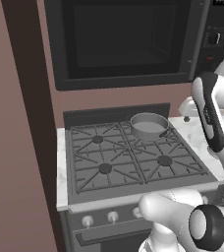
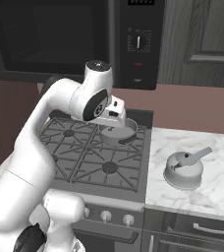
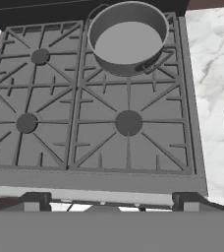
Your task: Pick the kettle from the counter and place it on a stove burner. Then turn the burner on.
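A: Where does the squat, rounded silvery-grey metal kettle sit?

B: On the white marble-patterned counter to the right of the stove, upright, arched handle tilted toward the right. Well apart from the two-finger gripper, which hangs over the stove with its jaws spread wide, holding nothing.

A: Risks from here?

B: Judging by the layout: the straight-sided round grey pot occupies the back-right burner, the one nearest the kettle's side. Carrying the kettle low across could clip the pot's rim or its short side handle. The front-right round dark burner cap under its star-spoked grate is free, a safer target. The handle is thin and curved; an off-centre pinch may let the kettle swing or slip. Also, the small round silver knobs sit low on the stove front; picking the wrong one lights the wrong burner.

A: Contents?

B: The pot looks empty, flat grey floor showing. The kettle's lid is on; its inside cannot be seen.
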